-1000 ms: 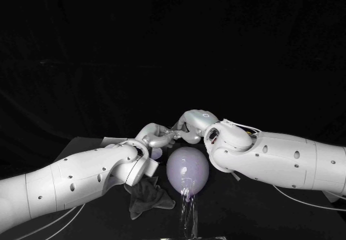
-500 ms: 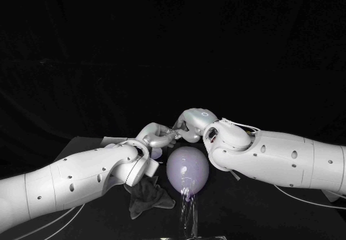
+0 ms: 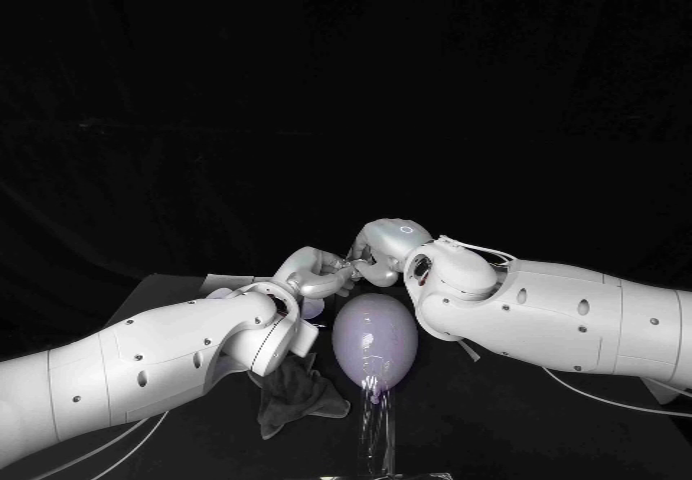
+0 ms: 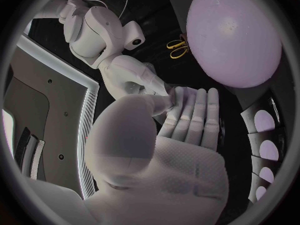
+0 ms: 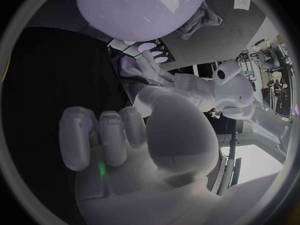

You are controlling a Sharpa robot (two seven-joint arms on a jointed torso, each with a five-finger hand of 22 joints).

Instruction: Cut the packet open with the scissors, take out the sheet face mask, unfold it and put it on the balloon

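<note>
Black worktop [image 3: 505,430]; crumpled dark grey cloth [image 3: 300,398] lies on it, just beside the pale lilac balloon [image 3: 375,338]; balloon stands upright on a clear stem [image 3: 378,435]; gold-handled scissors [image 4: 177,48] lie near the balloon.

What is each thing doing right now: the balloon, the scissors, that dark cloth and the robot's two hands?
balloon: blown up, bare, no mask on it.
scissors: lying flat near the balloon, no hand on them.
dark cloth: crumpled in a heap beside the balloon.
left hand: beyond the balloon, fingers stretched toward the right hand; can't tell if it holds anything.
right hand: fingers meeting the left hand's; can't tell either.
</note>
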